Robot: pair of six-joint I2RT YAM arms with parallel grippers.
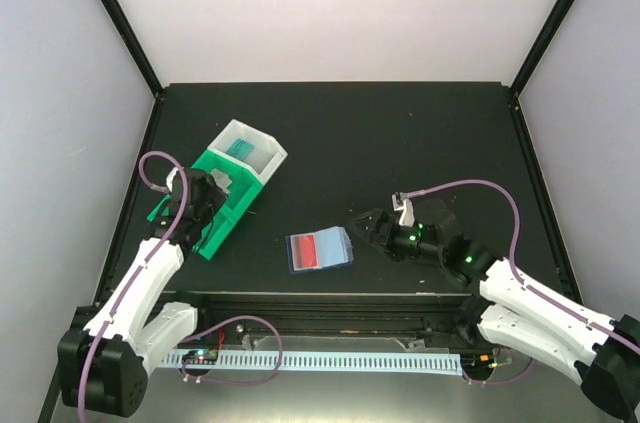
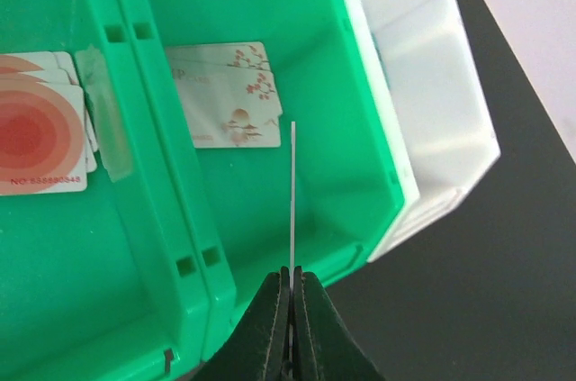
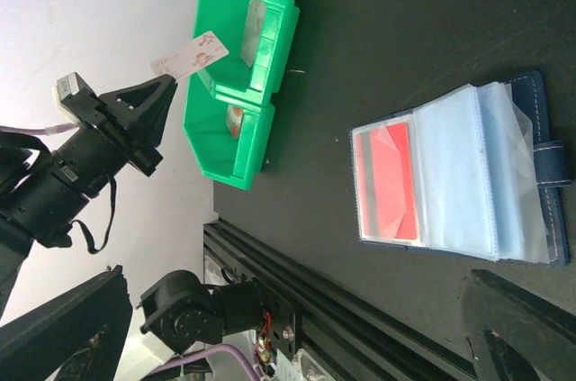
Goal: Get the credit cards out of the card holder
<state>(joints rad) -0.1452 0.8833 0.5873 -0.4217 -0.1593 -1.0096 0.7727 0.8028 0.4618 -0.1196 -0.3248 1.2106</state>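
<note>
Left wrist view shows my left gripper [image 2: 292,286] pinched tight on a thin pale plastic credit card [image 2: 293,201]. It is seen edge-on as a bare sliver standing straight out from my fingertips. I hold it by one short end so that the rest hangs free over the middle compartment of the green plastic bin [image 2: 360,129], and letting go there should drop it inside.

That compartment already holds a few flat blossom-printed cards [image 2: 229,97], pale and glossy, lying slightly fanned on its floor. The next compartment over holds cards with red-orange rings [image 2: 36,138]. Both compartments have smooth, hard, steep walls, which I judge will stop a slippery card from skating out. A white plastic bin [image 2: 432,111] of the same moulded shape sits against the green one.

My right gripper [image 1: 358,225] is held up above the table with its jaws spread wide and nothing between them. It is near the navy-blue folding card holder [image 3: 468,174], on that holder's right and not touching it. The holder lies open on the black matte table [image 1: 400,143], well apart from the bins. Its soft stitched cover faces down and its clear, crinkly plastic sleeves face up. A red-orange credit card [image 3: 387,183] sits in the sleeve farthest from my right jaws, so I judge the job only partly done. The limp sleeves will probably need the holder pinned while that card slides out.
</note>
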